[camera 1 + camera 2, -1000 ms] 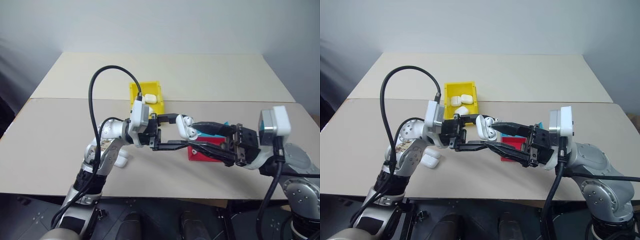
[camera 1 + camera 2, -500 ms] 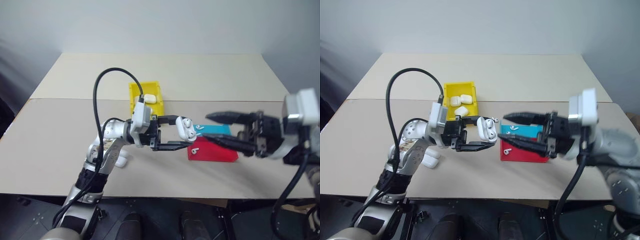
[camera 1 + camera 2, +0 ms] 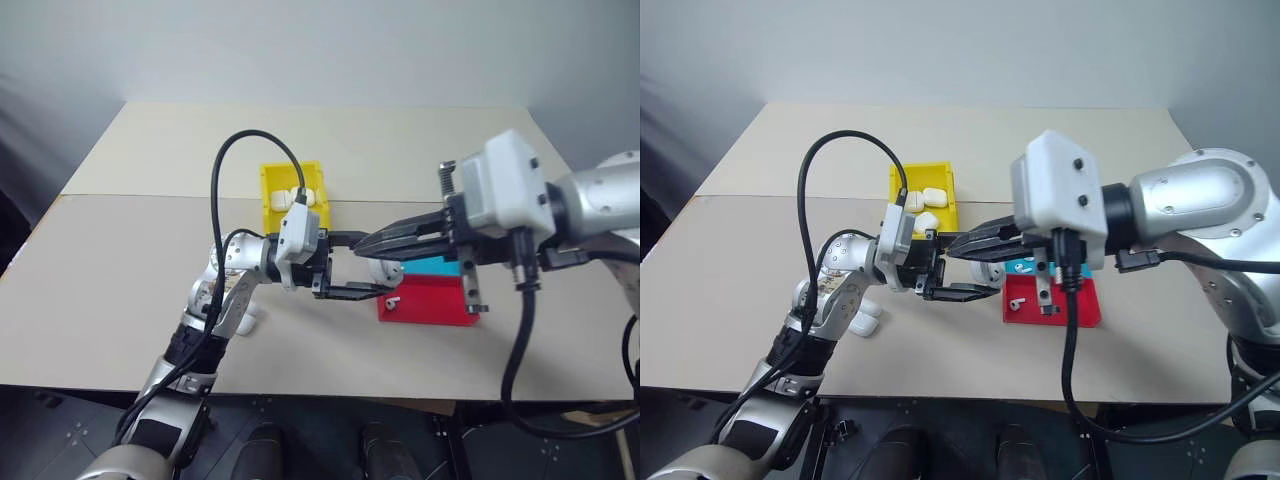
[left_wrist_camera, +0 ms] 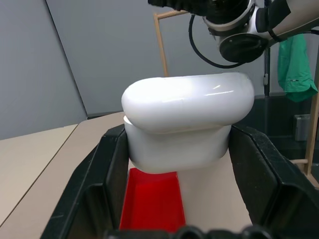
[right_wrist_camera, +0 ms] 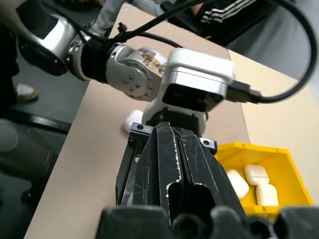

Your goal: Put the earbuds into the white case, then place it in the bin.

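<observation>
In left hand (image 3: 362,268) | white case (image 4: 187,119), glossy, lid open, clamped | right hand (image 3: 368,243) pinched together

Centre of the head views: the left gripper (image 3: 360,267) and the closed right gripper (image 3: 368,243) crowd the space above the red and blue tray (image 3: 430,302). The yellow bin (image 3: 902,182), upper centre, is unobstructed from above. Bare table (image 3: 120,260) at left and far right offers open passage.

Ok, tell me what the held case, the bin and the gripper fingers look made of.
Case: glossy white plastic, apparently; a soft highlight runs along its lid. Bin: yellow plastic by its even colour and thin moulded walls. Right gripper's fingers: black, matte, probably hard plastic; fine scratches show. Left gripper's fingers look alike, smoother.
</observation>
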{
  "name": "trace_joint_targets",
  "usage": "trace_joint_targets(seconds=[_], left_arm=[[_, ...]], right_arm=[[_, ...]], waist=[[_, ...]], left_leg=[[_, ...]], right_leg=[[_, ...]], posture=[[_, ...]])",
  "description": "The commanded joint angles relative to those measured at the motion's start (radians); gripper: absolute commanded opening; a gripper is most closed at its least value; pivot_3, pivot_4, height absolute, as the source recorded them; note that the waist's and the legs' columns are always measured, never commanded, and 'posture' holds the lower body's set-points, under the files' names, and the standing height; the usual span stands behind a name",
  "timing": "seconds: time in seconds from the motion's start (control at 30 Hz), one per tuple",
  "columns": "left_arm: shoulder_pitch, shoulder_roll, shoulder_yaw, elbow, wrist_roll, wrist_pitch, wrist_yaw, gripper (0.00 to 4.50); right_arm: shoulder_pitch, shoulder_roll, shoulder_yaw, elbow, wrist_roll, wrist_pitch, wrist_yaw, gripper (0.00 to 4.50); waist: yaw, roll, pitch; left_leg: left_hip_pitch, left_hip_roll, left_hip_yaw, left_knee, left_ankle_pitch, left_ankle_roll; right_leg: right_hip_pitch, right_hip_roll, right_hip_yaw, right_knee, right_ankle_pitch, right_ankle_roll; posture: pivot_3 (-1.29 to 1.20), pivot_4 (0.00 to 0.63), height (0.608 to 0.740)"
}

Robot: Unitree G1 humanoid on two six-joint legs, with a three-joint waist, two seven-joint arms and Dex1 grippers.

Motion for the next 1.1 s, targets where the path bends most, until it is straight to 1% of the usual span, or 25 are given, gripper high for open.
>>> trace_joint_targets(seconds=[0.03,0.23,0.47,0.7,0.77,0.87,0.93,1.0,1.03,1.1], left_arm=[[-0.006,-0.001,0.004,-0.034,0.003,-0.014,0.005,2.74],[0.011,0.005,0.007,-0.067,-0.003,-0.007,0.019,2.74],[0.027,0.015,0.011,-0.090,-0.010,-0.002,0.023,2.74],[0.022,0.017,0.015,-0.084,-0.011,-0.004,0.024,2.74],[0.025,0.016,0.017,-0.084,-0.010,-0.007,0.025,2.74],[0.037,0.019,0.023,-0.093,-0.009,-0.006,0.030,2.74],[0.048,0.023,0.033,-0.109,-0.015,0.002,0.047,2.74],[0.056,0.023,0.064,-0.136,-0.018,0.018,0.109,2.74],[0.059,0.025,0.079,-0.153,-0.012,0.032,0.149,2.74],[0.057,0.026,0.105,-0.190,0.033,0.062,0.267,2.74]], right_arm=[[-0.024,0.027,0.029,-0.009,-0.069,-0.041,0.032,0.01],[0.000,0.041,0.082,-0.006,-0.206,-0.136,0.114,0.01],[0.039,-0.006,0.121,0.040,-0.379,-0.241,0.187,0.01],[0.077,-0.016,0.091,0.066,-0.414,-0.285,0.220,0.01],[0.074,-0.001,0.048,0.066,-0.361,-0.267,0.213,0.01],[0.038,0.040,-0.058,0.078,-0.222,-0.172,0.160,0.01],[0.026,0.055,-0.123,0.085,-0.162,-0.130,0.127,0.01],[0.053,0.053,-0.203,0.088,-0.133,-0.122,0.093,0.01],[0.078,0.044,-0.228,0.081,-0.144,-0.126,0.076,0.01],[0.143,0.032,-0.275,0.062,-0.153,-0.104,0.027,0.01]], waist=[[0.000,0.000,0.000],[0.001,0.000,0.000],[0.001,0.000,0.000],[0.001,0.000,0.000],[0.001,0.000,0.000],[0.001,0.000,0.000],[0.001,0.000,0.000],[0.001,0.000,0.000],[0.002,0.000,0.000],[0.003,0.000,0.000]], left_leg=[[0.000,0.000,0.000,0.000,0.000,0.000],[0.000,0.000,0.000,0.000,0.000,0.000],[0.000,0.000,0.000,0.000,0.000,0.000],[0.001,0.000,0.000,0.000,0.000,0.000],[0.001,0.000,0.000,0.000,0.000,0.000],[0.001,0.000,0.000,0.000,0.000,0.000],[0.001,0.000,0.000,0.000,0.000,0.000],[0.001,0.000,0.000,0.000,0.000,0.000],[0.001,0.000,0.000,0.000,0.000,0.000],[0.000,0.000,0.000,0.000,0.000,0.000]], right_leg=[[0.000,0.000,0.000,0.000,0.000,0.000],[0.000,0.000,0.000,0.000,0.000,0.000],[0.000,0.000,0.000,0.001,0.000,0.000],[0.000,0.000,0.000,0.001,0.000,0.000],[0.000,0.000,0.000,0.001,0.000,0.000],[0.000,0.000,0.000,0.001,0.000,0.000],[0.001,0.000,0.000,0.001,0.000,0.000],[0.000,0.000,0.000,0.001,0.000,0.000],[0.000,0.000,0.000,0.001,0.000,0.000],[0.001,0.000,0.000,0.000,0.000,0.000]], posture=[[0.00,0.150,0.740],[0.00,0.150,0.740],[0.00,0.150,0.740],[0.00,0.150,0.740],[0.00,0.150,0.740],[0.00,0.150,0.740],[0.00,0.150,0.740],[0.00,0.150,0.740],[0.00,0.150,0.740],[0.00,0.150,0.740]])
